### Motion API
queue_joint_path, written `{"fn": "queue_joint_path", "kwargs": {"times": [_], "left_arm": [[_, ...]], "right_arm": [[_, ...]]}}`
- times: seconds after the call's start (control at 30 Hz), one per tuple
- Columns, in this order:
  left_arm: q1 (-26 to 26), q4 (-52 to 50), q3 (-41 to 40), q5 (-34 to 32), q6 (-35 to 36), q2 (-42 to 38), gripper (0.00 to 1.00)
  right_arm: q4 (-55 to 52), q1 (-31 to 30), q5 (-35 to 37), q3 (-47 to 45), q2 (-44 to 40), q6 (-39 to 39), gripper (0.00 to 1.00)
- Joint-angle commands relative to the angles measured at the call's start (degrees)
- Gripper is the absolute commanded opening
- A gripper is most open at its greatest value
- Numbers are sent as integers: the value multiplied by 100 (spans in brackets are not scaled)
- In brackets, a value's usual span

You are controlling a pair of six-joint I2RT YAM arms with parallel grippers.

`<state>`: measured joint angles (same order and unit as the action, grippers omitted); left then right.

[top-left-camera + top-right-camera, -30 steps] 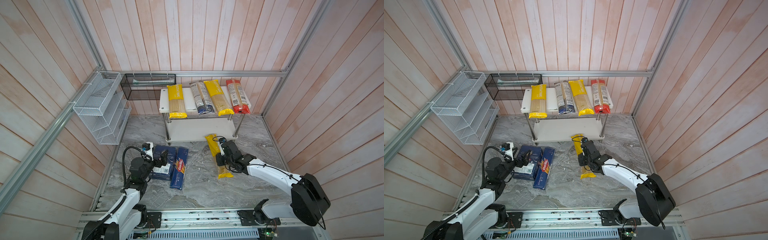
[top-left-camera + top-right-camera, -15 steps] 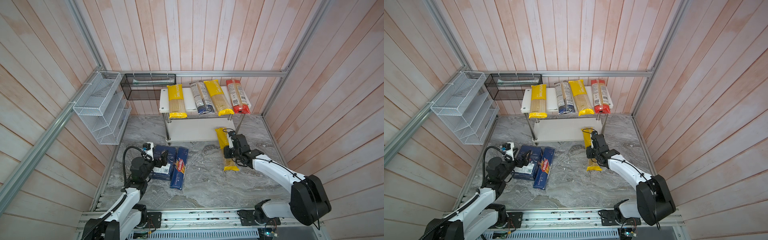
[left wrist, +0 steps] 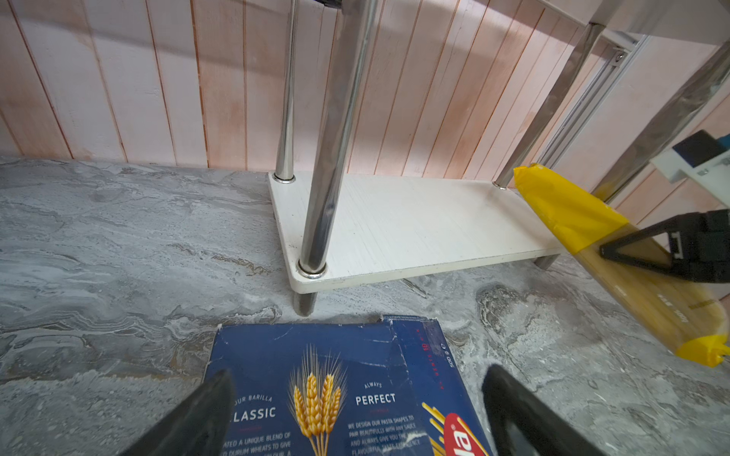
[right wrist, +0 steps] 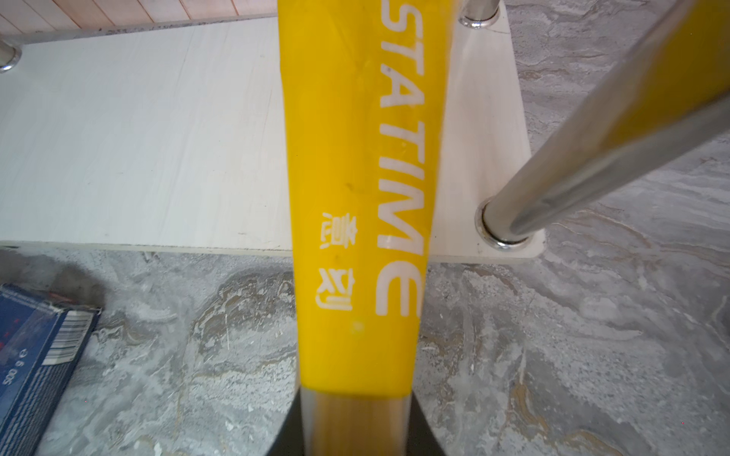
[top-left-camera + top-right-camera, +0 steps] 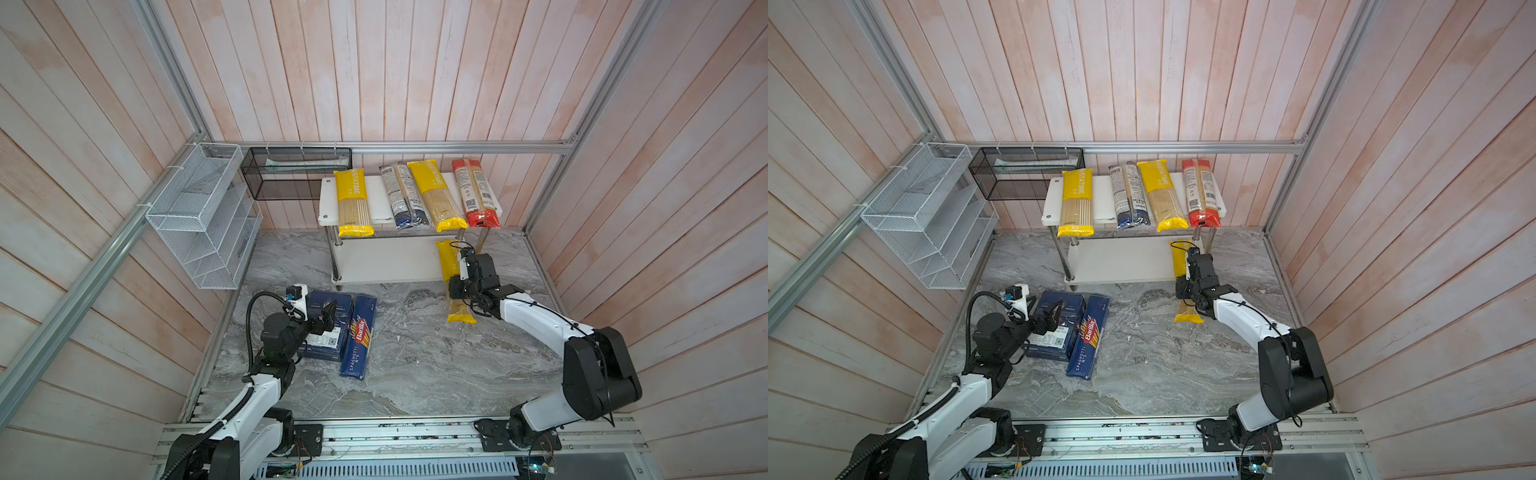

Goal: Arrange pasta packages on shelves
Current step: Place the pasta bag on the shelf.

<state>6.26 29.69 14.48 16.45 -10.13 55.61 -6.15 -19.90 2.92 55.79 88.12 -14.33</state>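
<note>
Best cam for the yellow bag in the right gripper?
A top view: the held yellow bag shows nearly end to end, its far end over the lower shelf board, the right gripper clamped across its middle. Right wrist shows only the label half; left wrist catches it sidelong at the frame edge.

Lab test cell: aluminium frame (image 5: 457, 146), plank walls (image 5: 374, 62).

- both top views are bright and even, lit from above.
- shadows on the grey floor (image 5: 415, 353) are soft and faint.
- wall planks (image 5: 83, 124) lean near the edges there.
- chrome posts (image 3: 339, 118) shine with glare in the left wrist view.
- the yellow bag (image 4: 355, 197) looks fuzzy in the right wrist view.
</note>
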Motion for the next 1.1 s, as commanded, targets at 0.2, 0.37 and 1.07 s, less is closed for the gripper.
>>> {"fn": "queue_joint_path", "kwargs": {"times": [0.2,0.37,1.07], "left_arm": [[-32,-14,246,38,-15,119,100],[-31,-7,231,26,-10,93,100],[-31,-10,222,22,-15,72,100]], "right_arm": [[1061,91,346,767,401,201,0],[1218,189,424,972,728,270,0],[1319,522,150,1929,1733,255,0]]}}
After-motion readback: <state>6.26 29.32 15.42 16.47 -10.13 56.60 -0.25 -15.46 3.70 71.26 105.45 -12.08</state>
